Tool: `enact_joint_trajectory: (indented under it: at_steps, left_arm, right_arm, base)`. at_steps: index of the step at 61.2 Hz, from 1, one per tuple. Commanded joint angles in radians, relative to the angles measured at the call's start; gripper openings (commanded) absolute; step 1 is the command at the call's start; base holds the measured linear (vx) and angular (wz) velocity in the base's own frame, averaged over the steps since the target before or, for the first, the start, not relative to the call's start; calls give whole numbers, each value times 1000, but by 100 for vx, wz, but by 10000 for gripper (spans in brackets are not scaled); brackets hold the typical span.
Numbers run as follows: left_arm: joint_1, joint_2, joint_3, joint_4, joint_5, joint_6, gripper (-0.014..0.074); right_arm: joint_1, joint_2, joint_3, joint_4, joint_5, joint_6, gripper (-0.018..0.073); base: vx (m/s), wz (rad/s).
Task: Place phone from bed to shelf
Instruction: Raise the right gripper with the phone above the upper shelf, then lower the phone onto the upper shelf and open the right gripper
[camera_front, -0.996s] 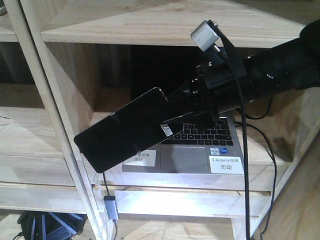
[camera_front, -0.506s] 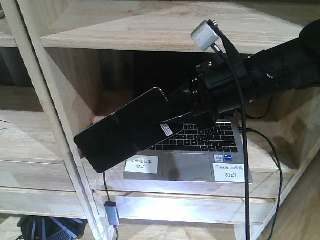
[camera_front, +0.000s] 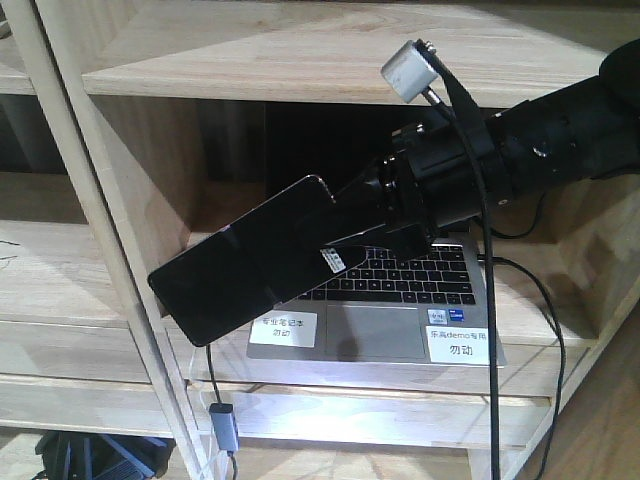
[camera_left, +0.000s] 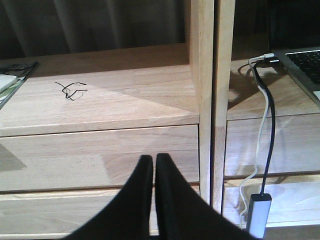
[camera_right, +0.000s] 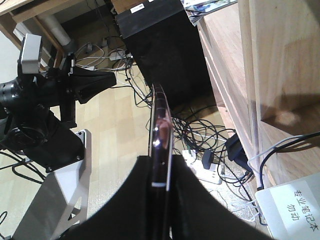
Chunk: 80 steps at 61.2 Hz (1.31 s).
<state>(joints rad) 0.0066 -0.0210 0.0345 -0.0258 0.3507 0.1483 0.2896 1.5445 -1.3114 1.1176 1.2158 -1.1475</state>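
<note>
The phone (camera_front: 250, 262) is a slim black slab held tilted in the air in front of the shelf (camera_front: 300, 50), over the laptop's left side. My right gripper (camera_front: 335, 235) is shut on the phone's right end. Seen from the right wrist, the phone (camera_right: 161, 120) stands edge-on, showing a rose-gold rim, clamped in the right gripper (camera_right: 161, 165). My left gripper (camera_left: 152, 160) is shut and empty, level with the front edge of a pale shelf board (camera_left: 100, 95). The bed is out of view.
An open grey laptop (camera_front: 400, 315) with white labels lies on the shelf board behind the phone. An upright post (camera_front: 90, 200) stands left of it. Cables and a grey adapter (camera_left: 259, 212) hang by the post (camera_left: 207, 75). A power strip (camera_right: 207, 167) and cables lie on the floor.
The shelf and laptop shifted a little in the front view during the first half second, then stayed still. The phone remains clamped in the right gripper at the same tilt.
</note>
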Motion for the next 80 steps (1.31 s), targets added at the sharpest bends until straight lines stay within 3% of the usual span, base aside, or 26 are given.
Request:
enact_joint_trajectory:
  at_steps: [1,29,60,80]
  left_arm:
    - [-6,-4,-23,-9,-73,-6,1]
    - [-6,-4,-23,-9,-73,-6,1]
    - [-6,-4,-23,-9,-73,-6,1]
    - [-6,-4,-23,-9,-73,-6,1]
  right_arm:
    - [-2,-44,-28,87,60,-18,-2]
    - [-2,-44,-28,91,56,-16,-2]
    - [-2,-130,-40,324,55,-66,-2]
    - [-2,-195,-281,328,-78,-23,-2]
  base:
    - [0,0]
    - [0,0]
    - [0,0]
    - [0,0]
